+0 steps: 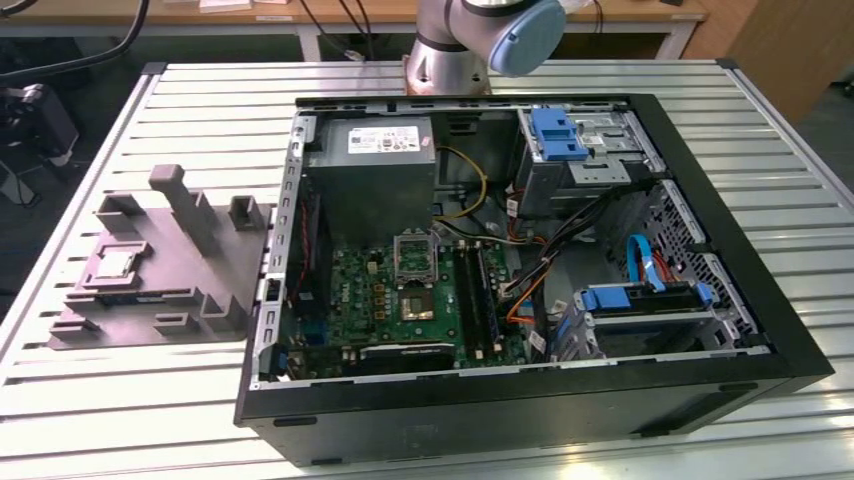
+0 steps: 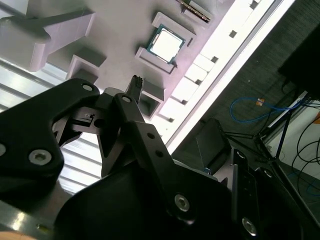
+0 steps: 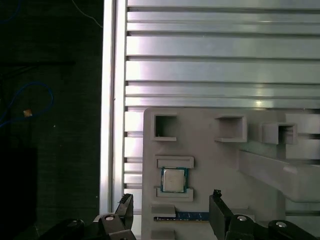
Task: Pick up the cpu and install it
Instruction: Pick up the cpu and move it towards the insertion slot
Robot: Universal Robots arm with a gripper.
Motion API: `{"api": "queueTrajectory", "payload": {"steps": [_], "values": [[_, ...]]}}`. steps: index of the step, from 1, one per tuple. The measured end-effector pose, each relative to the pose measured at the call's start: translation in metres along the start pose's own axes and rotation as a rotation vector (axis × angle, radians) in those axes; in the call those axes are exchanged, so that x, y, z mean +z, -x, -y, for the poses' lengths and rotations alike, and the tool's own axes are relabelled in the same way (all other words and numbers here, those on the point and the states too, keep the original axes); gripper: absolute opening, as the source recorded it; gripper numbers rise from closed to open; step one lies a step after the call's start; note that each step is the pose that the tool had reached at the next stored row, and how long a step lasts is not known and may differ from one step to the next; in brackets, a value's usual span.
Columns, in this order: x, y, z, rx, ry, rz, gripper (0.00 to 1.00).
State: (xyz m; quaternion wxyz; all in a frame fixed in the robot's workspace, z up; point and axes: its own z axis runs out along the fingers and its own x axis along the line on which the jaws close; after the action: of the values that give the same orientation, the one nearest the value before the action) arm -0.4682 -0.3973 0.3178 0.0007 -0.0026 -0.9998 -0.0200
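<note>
Claw (image 3: 171,196) points down, released and spread wide, over the cpu (image 3: 173,180) seated in the grey fixture (image 3: 225,165)

Both wrist views above fixture (image 3: 210,165) (close)

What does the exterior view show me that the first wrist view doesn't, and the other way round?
Exterior view: the open computer case with its green motherboard, and the arm's base behind it. First wrist view: the gripper, fingers apart and pointed toward the cpu, plus the dark floor beside the table. Shared: the cpu lying in its pocket on the grey fixture, which rests on the slatted metal table.
</note>
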Motion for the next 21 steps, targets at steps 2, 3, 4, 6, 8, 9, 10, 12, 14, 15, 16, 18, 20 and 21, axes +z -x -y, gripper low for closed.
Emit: {"api": "queueTrajectory", "payload": {"steps": [2,3,4,6,8,9,10,12,14,15,16,18,20,21], "values": [[0.0019,0.0000,0.0001,0.000,0.0000,-0.0005,0.71],[0.0027,0.0000,0.0001,0.000,0.0000,-0.0006,0.71],[0.0036,0.0000,0.0001,0.000,0.0000,-0.0007,0.71],[0.0052,-0.0001,0.0002,0.000,0.0000,-0.0011,0.71],[0.0068,0.0000,0.0003,0.000,0.0000,-0.0016,0.71],[0.0078,0.0000,0.0003,0.000,0.0000,-0.0019,0.71],[0.0090,0.0000,0.0003,0.000,0.0000,-0.0024,0.71],[0.0112,0.0000,0.0004,0.000,0.0000,-0.0032,0.71],[0.0147,0.0000,0.0006,0.000,0.0000,-0.0035,0.71],[0.0165,0.0000,0.0007,0.000,0.0000,-0.0036,0.71],[0.0183,0.0000,0.0009,0.000,0.0000,-0.0035,0.71],[0.0210,0.0002,0.0018,0.000,0.0001,-0.0035,0.71],[0.0210,0.0001,0.0018,0.000,-0.0007,-0.0037,0.71],[0.0210,0.0001,0.0019,0.000,-0.0010,-0.0036,0.71]]}}
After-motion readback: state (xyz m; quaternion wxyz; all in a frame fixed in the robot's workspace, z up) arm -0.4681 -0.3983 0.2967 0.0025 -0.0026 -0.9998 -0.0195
